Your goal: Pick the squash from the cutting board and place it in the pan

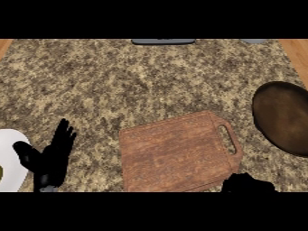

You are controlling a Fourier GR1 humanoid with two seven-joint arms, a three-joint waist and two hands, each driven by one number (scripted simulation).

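In the head view, the left robot hand (49, 158) is seen open, fingers up, beside the white plate (9, 140) on the desk (116, 76), the right robot hand (249, 184) is glimpsed by the cutting board (176, 153), its state untellable, the squash cannot be made out, and the pan (286, 119) is set at right.

Both are coloured black: the left hand (49, 158) is shown slender-fingered, the right hand (248, 183) only as a rounded mass.

The cutting board (176, 153), reddish-brown wood, lies flat and slightly skewed by the counter's front edge (its slotted handle end faces the pan). The pan (289, 119), dark and round, sits at the right edge.
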